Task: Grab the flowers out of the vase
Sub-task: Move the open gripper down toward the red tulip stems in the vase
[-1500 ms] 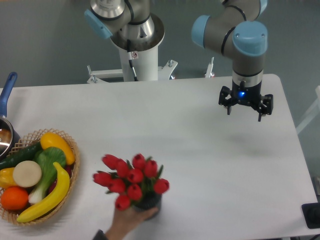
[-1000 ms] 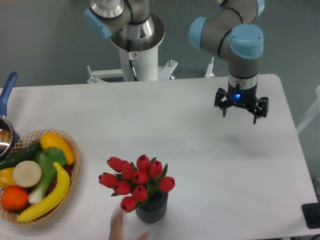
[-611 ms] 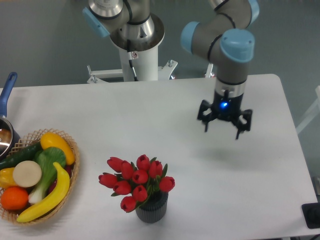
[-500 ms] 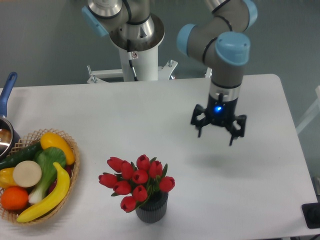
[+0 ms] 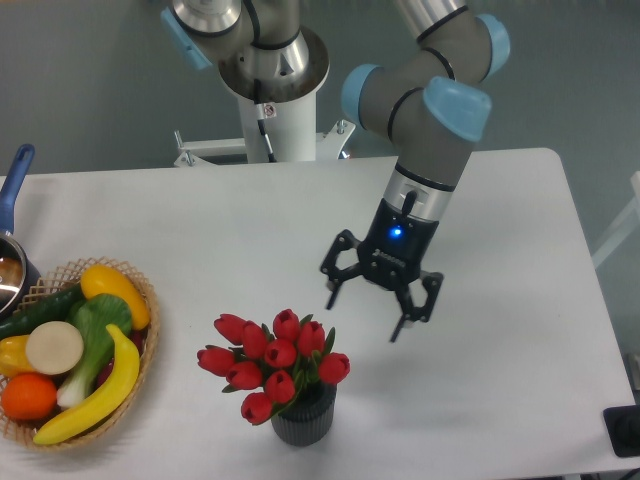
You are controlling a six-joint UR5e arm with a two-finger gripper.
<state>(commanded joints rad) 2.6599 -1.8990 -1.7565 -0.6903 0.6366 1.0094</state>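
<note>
The flowers (image 5: 272,362), a tight bunch of red tulip buds with green leaves, stand in the vase (image 5: 303,420), a small dark ribbed pot near the table's front edge. My gripper (image 5: 364,314) hangs open just up and to the right of the bunch, fingers pointing down and tilted toward it, with nothing between them. It touches neither the buds nor the vase.
A wicker basket (image 5: 148,330) of fruit and vegetables sits at the left edge, with a banana (image 5: 100,394) along its right side. A metal pot with a blue handle (image 5: 16,178) shows at the far left. The arm's white base (image 5: 281,118) stands behind the table.
A hand set the vase down and withdrew. My gripper has swung from the table's far right down and left to just beside the flowers, staying open.
</note>
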